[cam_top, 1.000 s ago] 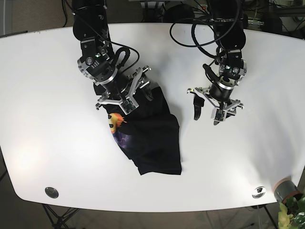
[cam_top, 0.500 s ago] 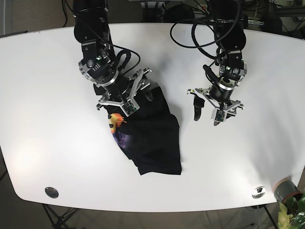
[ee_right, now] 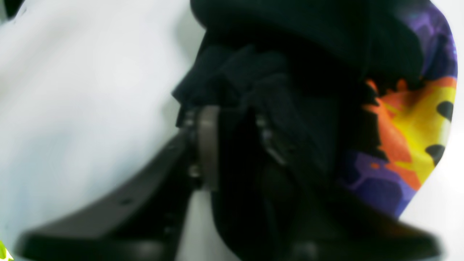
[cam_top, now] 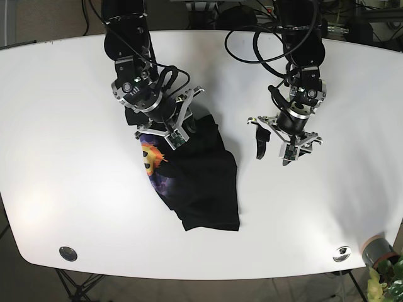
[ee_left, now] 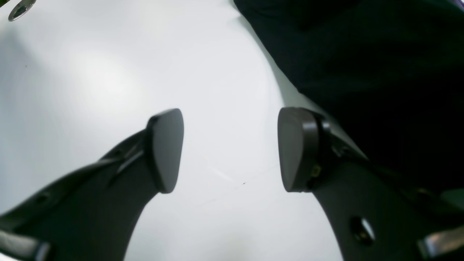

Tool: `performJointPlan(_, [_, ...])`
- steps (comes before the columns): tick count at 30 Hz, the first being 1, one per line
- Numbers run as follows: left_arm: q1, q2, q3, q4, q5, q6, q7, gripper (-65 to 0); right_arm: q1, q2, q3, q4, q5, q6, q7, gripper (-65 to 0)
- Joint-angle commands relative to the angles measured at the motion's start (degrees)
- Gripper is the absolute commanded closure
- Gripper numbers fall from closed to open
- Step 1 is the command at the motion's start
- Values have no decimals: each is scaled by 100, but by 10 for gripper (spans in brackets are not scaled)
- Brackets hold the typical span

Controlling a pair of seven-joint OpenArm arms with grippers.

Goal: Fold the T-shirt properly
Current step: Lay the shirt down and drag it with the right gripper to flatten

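Observation:
A black T-shirt [cam_top: 204,182] with an orange, yellow and purple print [cam_top: 151,165] lies bunched on the white table [cam_top: 56,138], left of centre. My right gripper [cam_top: 165,131] sits at the shirt's upper end. In the right wrist view the right gripper [ee_right: 232,145] is shut on a fold of the black T-shirt [ee_right: 308,43], with the print [ee_right: 409,123] beside it. My left gripper [cam_top: 274,151] hangs open over bare table to the right of the shirt. Nothing is between the left gripper's [ee_left: 230,152] fingers, and the T-shirt's edge [ee_left: 380,65] lies just beyond one finger.
Two round metal discs [cam_top: 68,253] [cam_top: 342,253] are set into the table near its front edge. A pot with a plant [cam_top: 380,251] stands past the front right corner. Black cables [cam_top: 252,44] loop over the far side.
My right gripper stood wide open over the shirt's upper end; it has now shut on the fabric and shifted slightly down. The left arm has not moved.

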Motion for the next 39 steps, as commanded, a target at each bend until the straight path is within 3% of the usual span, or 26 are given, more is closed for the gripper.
performJointPlan(1, [-76,-8,-8,99,-65,5,-158,-374,121,-15,5,56,69,-10,109,-30])
performJointPlan(16, [-67,-8,-8,99,-65,5,-158,-374,130,-32,-3,812,78,-19,-102,-35])
performJointPlan(24, [-67,-8,-8,99,-65,5,-158,-374,702,-560,419,1163,78,-19,-164,-17])
performJointPlan(33, [-67,-8,-8,116,-56,5,-158,-374,2433,-525,761,926,34,-10,-480,-17])
performJointPlan(39, [-49,-8,-8,151,-65,-4,-158,-374,3480,-235,761,522,34,-10,-533,-17])
